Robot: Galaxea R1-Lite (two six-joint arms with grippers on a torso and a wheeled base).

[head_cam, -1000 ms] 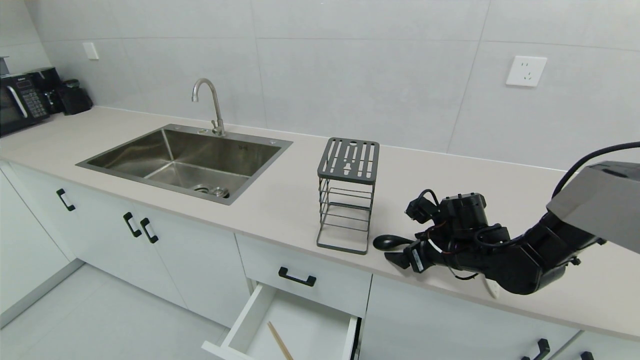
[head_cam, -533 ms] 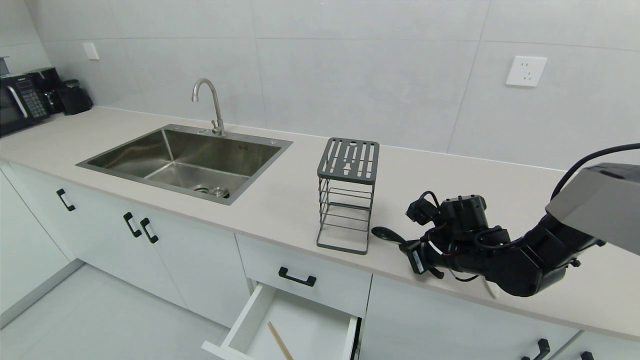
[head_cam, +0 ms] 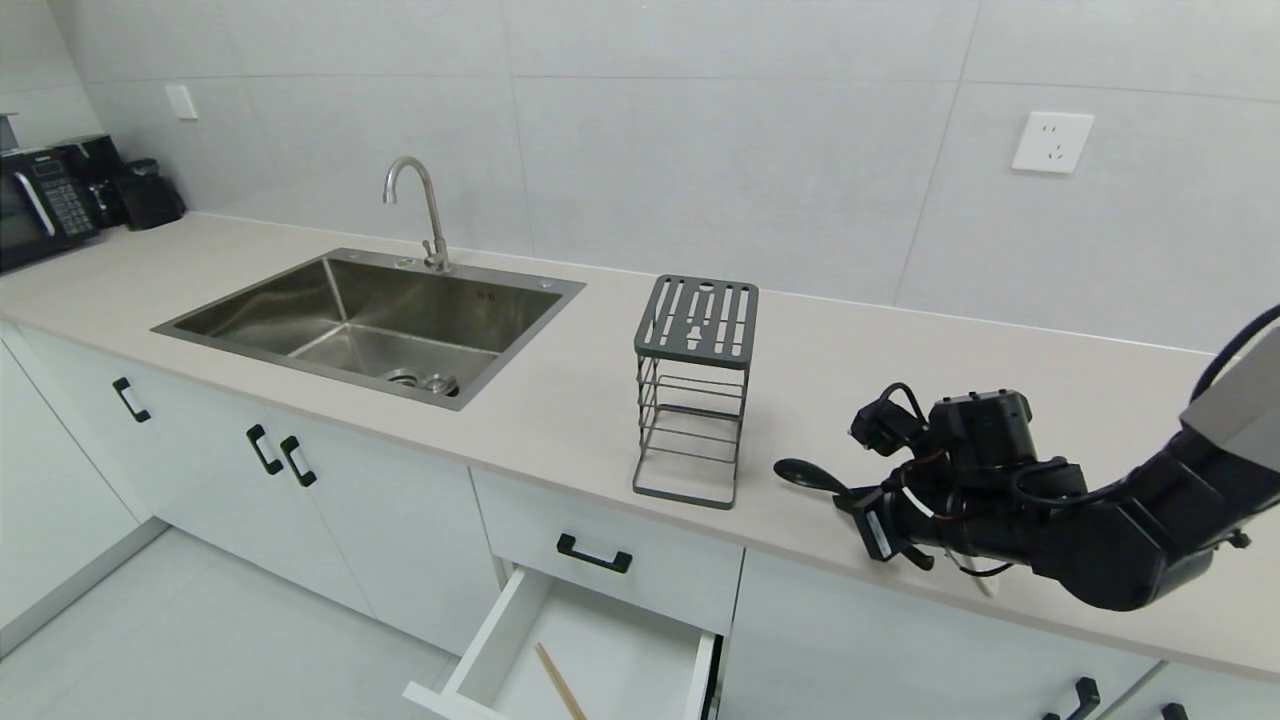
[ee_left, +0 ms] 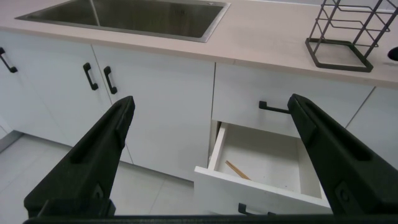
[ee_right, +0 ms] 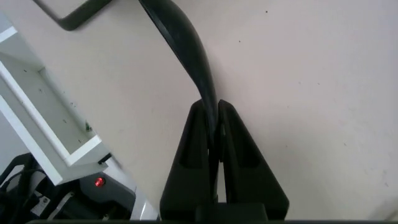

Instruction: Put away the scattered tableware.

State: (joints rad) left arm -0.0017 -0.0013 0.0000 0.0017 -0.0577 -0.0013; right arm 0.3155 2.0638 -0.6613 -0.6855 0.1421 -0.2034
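The black spoon (head_cam: 812,476) is pinched by its handle in the right jaws, which are closed on it with no gap that we can see. Its bowl sticks out low over the worktop (head_cam: 560,410), just beside the wire rack (head_cam: 695,400) and near the front edge. We judge the hold thin: the handle is narrow, though gripped close to the bowl, so a quick swing could twist it or let it slide out. The rack stands close enough to be clipped on the way. Below, the open drawer (head_cam: 610,640) holds a chopstick (head_cam: 560,688). The left jaws hang spread wide and empty before that drawer, so the arms could crowd each other there.
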